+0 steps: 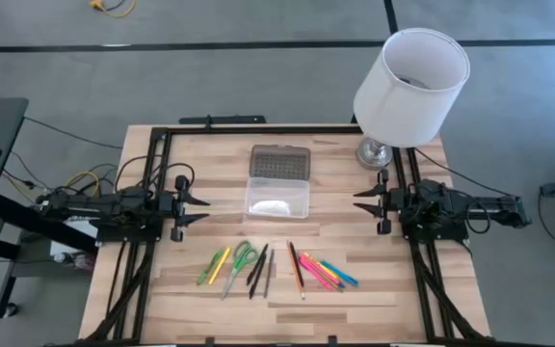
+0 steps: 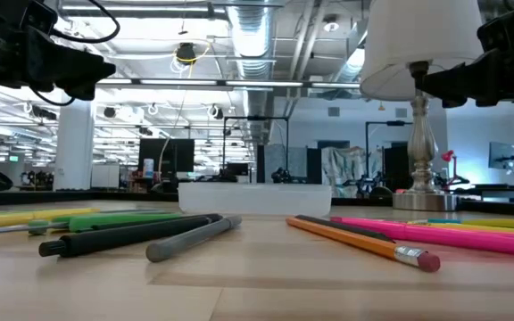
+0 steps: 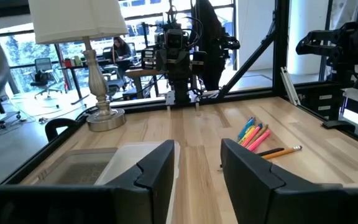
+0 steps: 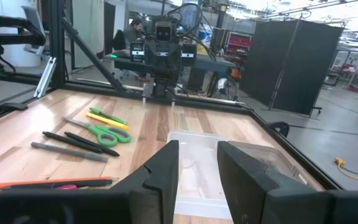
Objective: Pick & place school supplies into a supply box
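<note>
Supply box [image 1: 277, 196] mid-table, lid open, empty per high view; low view hides that. Supplies [image 1: 276, 267] lie nearer front edge. Left gripper [image 1: 197, 207] & right gripper [image 1: 365, 206] flank box, fingers apart, holding nothing.

No legible text, label, brand name, number or sign was present in any of the four views. The pens and pencils [image 1: 277, 267] carried no readable print. The supply box [image 1: 278, 181] and the lamp shade [image 1: 411, 73] bore no readable markings. Equipment in the room beyond the worktop [image 1: 355, 289] showed no characters that could be read.
</note>
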### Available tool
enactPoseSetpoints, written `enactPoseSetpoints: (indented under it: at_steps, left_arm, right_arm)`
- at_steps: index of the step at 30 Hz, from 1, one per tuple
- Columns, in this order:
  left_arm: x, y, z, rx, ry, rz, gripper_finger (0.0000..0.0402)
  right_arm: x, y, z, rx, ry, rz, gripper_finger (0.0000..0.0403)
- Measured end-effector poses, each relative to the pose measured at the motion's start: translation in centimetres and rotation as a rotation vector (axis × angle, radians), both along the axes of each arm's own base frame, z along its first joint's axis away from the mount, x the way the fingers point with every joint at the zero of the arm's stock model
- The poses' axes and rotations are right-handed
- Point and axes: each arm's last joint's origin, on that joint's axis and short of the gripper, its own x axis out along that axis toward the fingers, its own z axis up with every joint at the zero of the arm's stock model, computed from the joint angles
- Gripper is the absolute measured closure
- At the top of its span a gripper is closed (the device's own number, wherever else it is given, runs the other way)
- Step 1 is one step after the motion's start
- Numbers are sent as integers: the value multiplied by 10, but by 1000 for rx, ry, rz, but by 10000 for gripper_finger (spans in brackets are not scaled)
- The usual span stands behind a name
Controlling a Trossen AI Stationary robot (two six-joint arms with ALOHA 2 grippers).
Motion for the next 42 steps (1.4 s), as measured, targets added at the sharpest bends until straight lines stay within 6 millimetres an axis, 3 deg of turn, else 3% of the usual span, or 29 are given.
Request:
enactPoseSetpoints:
  at_steps: [14, 19, 22, 36, 42]
  left_arm:
    - [0, 0, 0, 0, 0, -1, 274]
    - [0, -1, 1, -51, -11, -36, 274]
    - [0, -1, 4, -138, -37, -54, 274]
    - [0, -1, 2, -253, -9, -42, 274]
    - [0, -1, 1, -295, -2, -52, 274]
  right_arm:
    - [0, 0, 0, 18, -2, 3, 295]
    - [0, 1, 5, 285, -59, 18, 295]
    - [0, 2, 10, 359, -114, 32, 295]
    - [-1, 1, 14, 360, -144, 33, 295]
    - [-3, 4, 27, 380, -263, 111, 295]
